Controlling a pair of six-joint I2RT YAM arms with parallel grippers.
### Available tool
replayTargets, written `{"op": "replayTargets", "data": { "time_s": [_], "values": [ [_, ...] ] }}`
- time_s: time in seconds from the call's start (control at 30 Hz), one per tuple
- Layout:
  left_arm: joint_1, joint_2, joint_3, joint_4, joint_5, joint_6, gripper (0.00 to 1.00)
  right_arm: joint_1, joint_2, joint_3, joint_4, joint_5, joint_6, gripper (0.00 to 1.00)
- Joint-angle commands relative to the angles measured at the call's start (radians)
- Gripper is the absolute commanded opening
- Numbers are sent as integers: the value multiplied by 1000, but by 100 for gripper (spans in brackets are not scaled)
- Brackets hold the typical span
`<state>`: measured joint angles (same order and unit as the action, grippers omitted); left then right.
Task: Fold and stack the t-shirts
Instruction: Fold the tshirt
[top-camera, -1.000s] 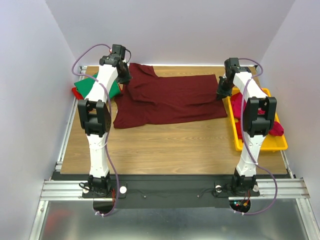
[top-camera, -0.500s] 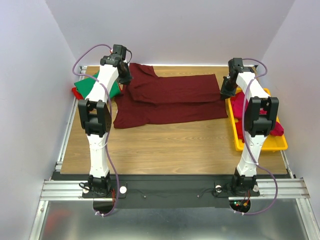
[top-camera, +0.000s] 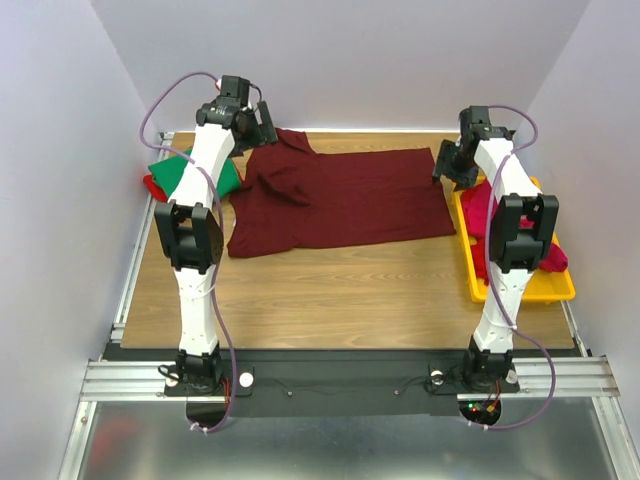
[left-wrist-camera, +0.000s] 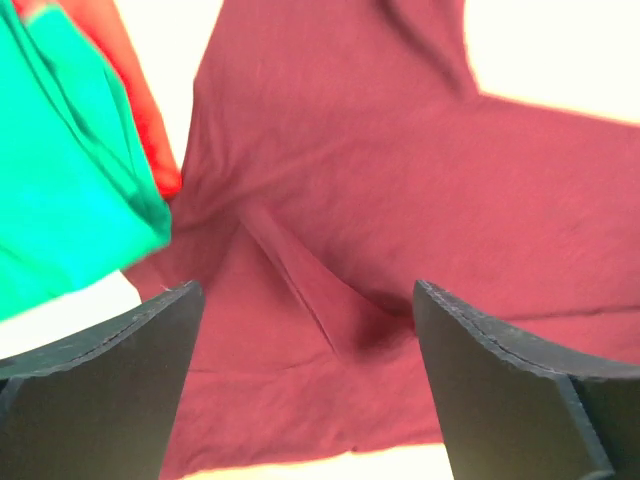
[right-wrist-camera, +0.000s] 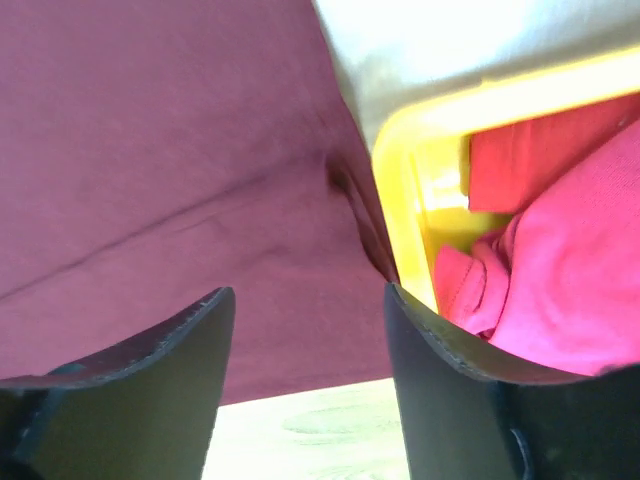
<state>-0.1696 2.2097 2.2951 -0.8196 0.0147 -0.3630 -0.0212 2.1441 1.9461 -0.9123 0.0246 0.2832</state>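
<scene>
A dark maroon t-shirt (top-camera: 340, 200) lies spread across the back of the wooden table, partly folded along its length. My left gripper (top-camera: 262, 125) hangs open above its left sleeve end; in the left wrist view the left gripper (left-wrist-camera: 305, 295) holds nothing, with creased maroon cloth (left-wrist-camera: 350, 150) below. My right gripper (top-camera: 450, 165) is open over the shirt's right edge; in the right wrist view the right gripper (right-wrist-camera: 308, 295) is empty above the maroon cloth (right-wrist-camera: 180, 150). A folded green t-shirt (top-camera: 190, 170) rests on a red one (top-camera: 152, 185) at far left.
A yellow tray (top-camera: 520, 290) at the right edge holds a bright pink t-shirt (top-camera: 480, 205) and a red one (top-camera: 555, 255); the tray rim (right-wrist-camera: 410, 200) touches the maroon shirt's edge. White walls close in the left, right and back sides.
Both grippers have gone from shut to open, letting go of the maroon shirt, and have lifted a little toward the back. The shirt's folded layer is still creased near the left gripper.
</scene>
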Motion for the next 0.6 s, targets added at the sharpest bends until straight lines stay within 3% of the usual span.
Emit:
{"op": "replayTargets", "data": {
  "time_s": [0.0,0.1,0.33,0.57],
  "values": [
    [2,-88,27,74,-47,-20,99,-10,-55,62,47,-50,-26,72],
    [-14,-180,-160,132,-42,-28,99,-10,-110,2,88,-127,-18,76],
    [-83,-343,-611,237,68,-42,98,6,-197,-228,176,-294,-6,75],
    [-116,-429,-899,321,148,-85,99,20,-225,-358,217,-334,-15,75]
  ]
}}
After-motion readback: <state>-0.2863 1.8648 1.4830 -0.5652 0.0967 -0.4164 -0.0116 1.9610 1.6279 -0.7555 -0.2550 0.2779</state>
